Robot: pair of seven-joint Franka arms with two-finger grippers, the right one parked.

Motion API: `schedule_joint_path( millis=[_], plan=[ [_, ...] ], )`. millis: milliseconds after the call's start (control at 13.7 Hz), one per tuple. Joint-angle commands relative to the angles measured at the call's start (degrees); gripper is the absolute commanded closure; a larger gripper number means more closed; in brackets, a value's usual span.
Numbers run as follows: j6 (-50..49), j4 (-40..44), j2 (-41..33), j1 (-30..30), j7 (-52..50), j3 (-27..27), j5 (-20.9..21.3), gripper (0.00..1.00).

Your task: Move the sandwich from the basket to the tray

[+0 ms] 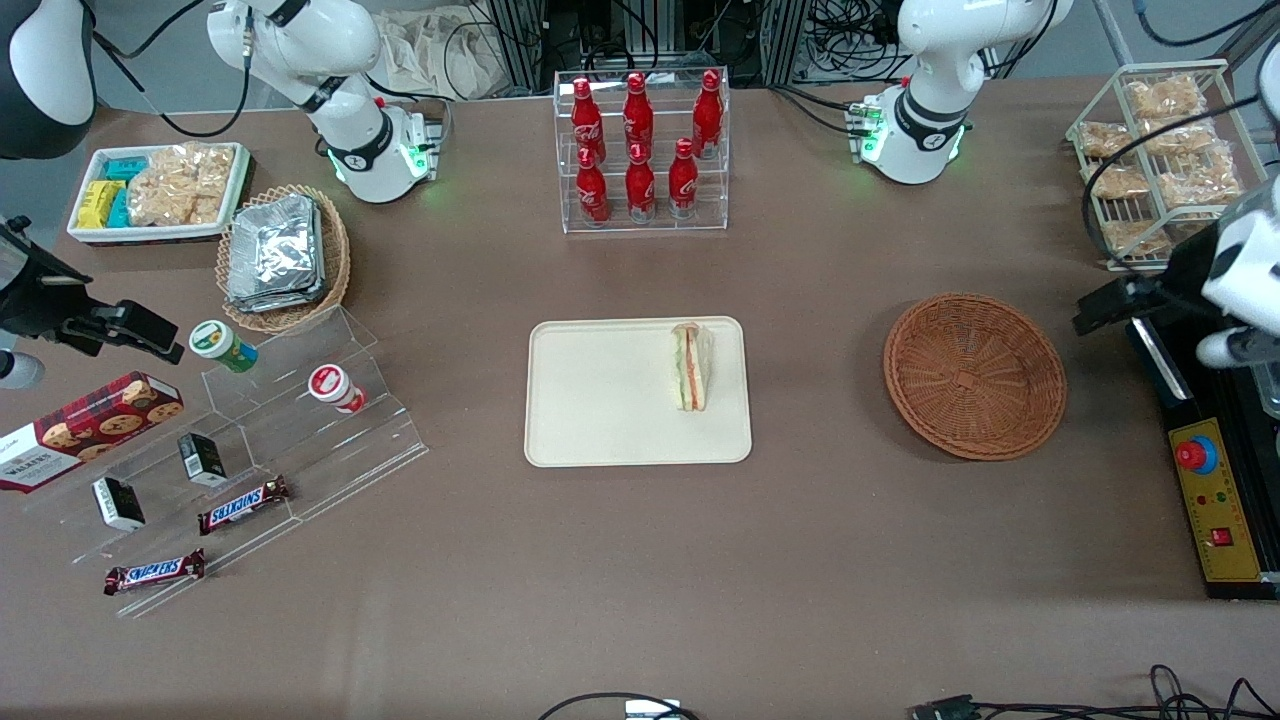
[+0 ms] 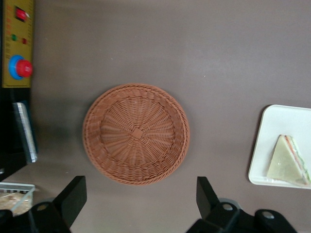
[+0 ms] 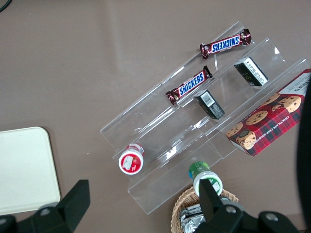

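From the front, the sandwich [image 1: 692,366] lies on the tray [image 1: 600,400], near the edge that faces the basket [image 1: 974,375], which sits empty and well apart toward my end of the bench [image 1: 640,560]. By how things lie, I judge the placing done. My gripper [image 1: 1110,305] hangs raised beside the basket, farther toward my end of the bench than it is, holding nothing.

From my wrist, the basket [image 2: 136,134] lies below me with only bare weave inside, and my gripper [image 2: 138,201] stands wide, one finger [image 2: 73,196] on each side, clear of the rim. The sandwich [image 2: 288,161] shows on the tray [image 2: 272,141], standing on an edge.

I judge the wedge light, soft and easily crushed, its clear wrap probably slippery; a gentle pinch across the two bread faces near the thick end would suit it.

The parked wrist shows only a corner of the tray [image 3: 24,167].
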Motion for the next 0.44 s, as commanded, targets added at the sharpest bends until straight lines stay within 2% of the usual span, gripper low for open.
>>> schedule_joint_path(
  millis=[0, 364],
  plan=[
    [-0.99, -1.54, -3.62, -3.01, 1.42, 2.07, -0.45, 0.00],
    [-1.87, -0.58, -4.59, -4.25, 1.42, 2.07, -0.62, 0.00]
  ],
)
